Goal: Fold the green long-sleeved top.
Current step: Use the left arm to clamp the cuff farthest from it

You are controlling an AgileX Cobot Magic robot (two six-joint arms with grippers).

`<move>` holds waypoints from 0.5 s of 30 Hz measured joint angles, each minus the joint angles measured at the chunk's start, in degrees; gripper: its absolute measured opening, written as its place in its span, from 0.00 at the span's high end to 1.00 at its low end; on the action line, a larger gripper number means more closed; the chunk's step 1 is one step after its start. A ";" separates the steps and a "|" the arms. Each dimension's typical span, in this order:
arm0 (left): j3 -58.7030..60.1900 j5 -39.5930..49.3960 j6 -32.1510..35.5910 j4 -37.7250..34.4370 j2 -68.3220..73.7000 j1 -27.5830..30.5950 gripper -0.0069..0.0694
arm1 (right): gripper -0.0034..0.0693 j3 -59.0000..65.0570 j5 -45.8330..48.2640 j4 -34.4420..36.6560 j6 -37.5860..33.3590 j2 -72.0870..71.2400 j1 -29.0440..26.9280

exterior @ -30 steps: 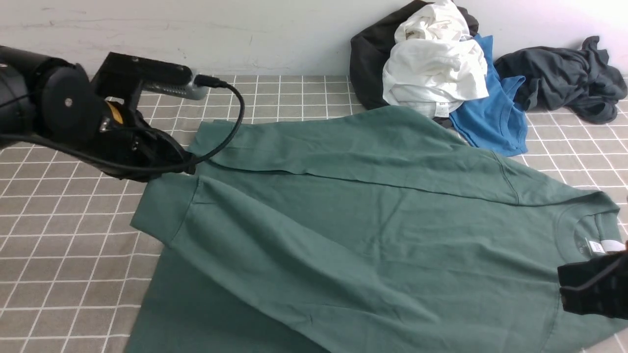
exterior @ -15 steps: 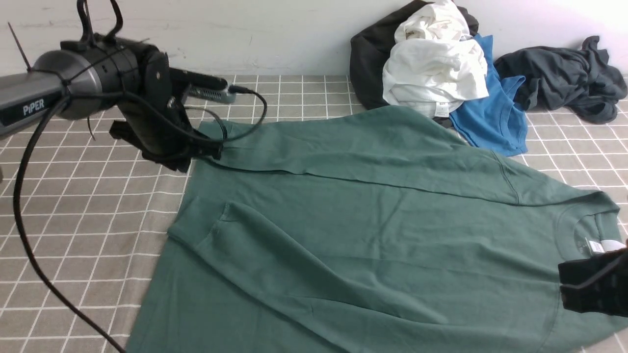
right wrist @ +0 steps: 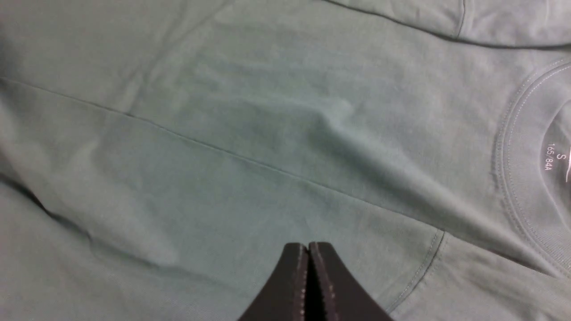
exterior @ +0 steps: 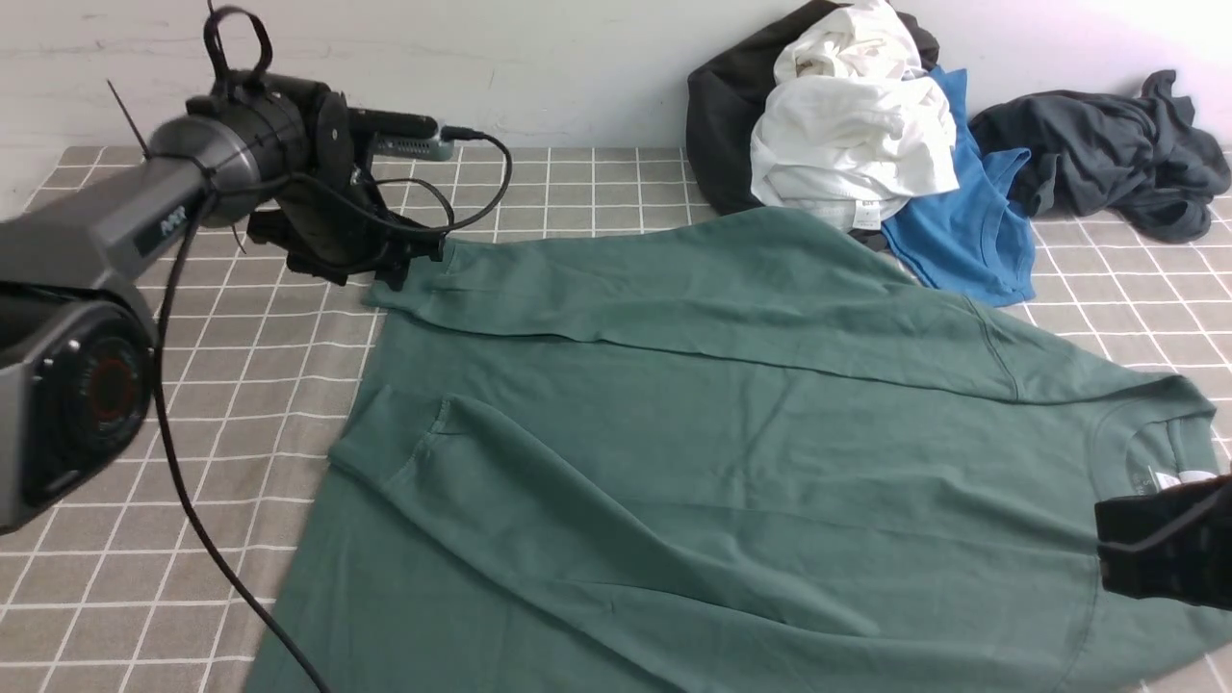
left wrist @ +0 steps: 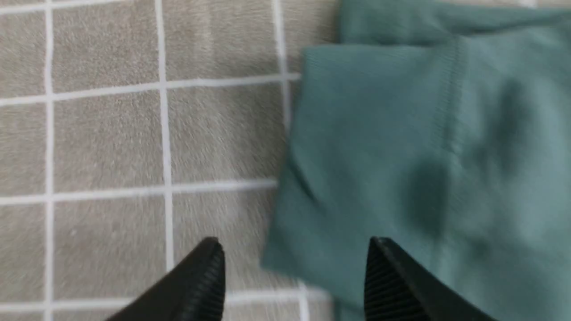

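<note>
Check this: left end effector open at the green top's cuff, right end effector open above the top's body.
One error: the right end effector is shut, jaws pressed together above the top, as the right wrist view shows. The left end effector is open at the cuff.

**Colours and patterns.** The green long-sleeved top is showing one plain dark forest green throughout, with stitching in the same tone. Its neck label is showing white, and the size print inside the collar is also appearing in white. The table cover is displaying a taupe ground crossed by a grid of thin white lines. The wall is appearing off-white. Among the heaped clothes, a white garment, a black garment, a bright blue T-shirt and a dark charcoal-grey garment are contrasting. The left gripper and right gripper are appearing black, and the left one's pads are showing fine ribbing.
</note>
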 joint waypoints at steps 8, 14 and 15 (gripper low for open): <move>-5.95 3.69 -1.68 -3.80 4.25 1.02 0.85 | 0.97 0.00 -0.18 0.18 -0.01 0.00 0.00; -5.95 8.28 5.05 -6.64 0.41 1.02 0.91 | 0.97 0.00 -0.18 0.18 -0.06 0.00 0.00; -5.95 9.82 6.80 -6.95 -2.18 1.02 0.91 | 0.97 0.00 -0.18 0.18 -0.06 0.00 0.00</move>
